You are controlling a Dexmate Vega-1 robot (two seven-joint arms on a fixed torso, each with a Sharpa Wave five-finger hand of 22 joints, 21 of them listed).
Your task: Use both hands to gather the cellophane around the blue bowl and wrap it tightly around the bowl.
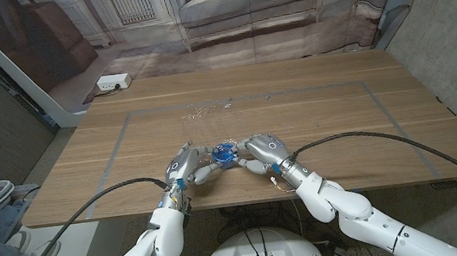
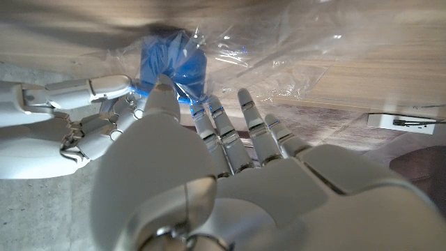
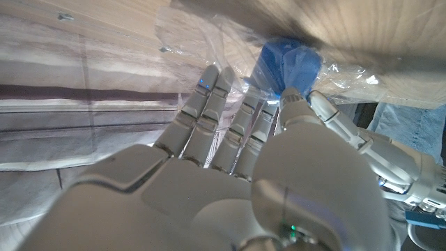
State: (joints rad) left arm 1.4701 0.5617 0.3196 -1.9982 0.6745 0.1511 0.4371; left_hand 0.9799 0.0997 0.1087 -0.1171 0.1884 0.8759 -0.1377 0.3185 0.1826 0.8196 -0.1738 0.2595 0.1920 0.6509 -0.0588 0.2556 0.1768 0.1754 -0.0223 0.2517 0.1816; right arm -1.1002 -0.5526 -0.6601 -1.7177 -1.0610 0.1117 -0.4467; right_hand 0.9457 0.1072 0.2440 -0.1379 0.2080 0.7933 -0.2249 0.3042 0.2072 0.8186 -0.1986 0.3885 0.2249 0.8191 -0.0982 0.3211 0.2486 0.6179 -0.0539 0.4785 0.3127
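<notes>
Hands — left hand (image 1: 182, 165), right hand (image 1: 264, 150) — press cellophane (image 2: 279, 63) against blue bowl (image 1: 222, 154) from both sides.

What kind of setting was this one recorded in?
Probably an indoor lab or test room, not a real home: the sofa and wall behind the wooden table look like a printed backdrop, tape lines mark out a work area on the tabletop, and a power strip lies on the tabletop.

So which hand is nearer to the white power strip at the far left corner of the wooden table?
The left hand. It sits on the same side as the white power strip, though well short of it; the right hand lies across the blue bowl, farther away.
</notes>
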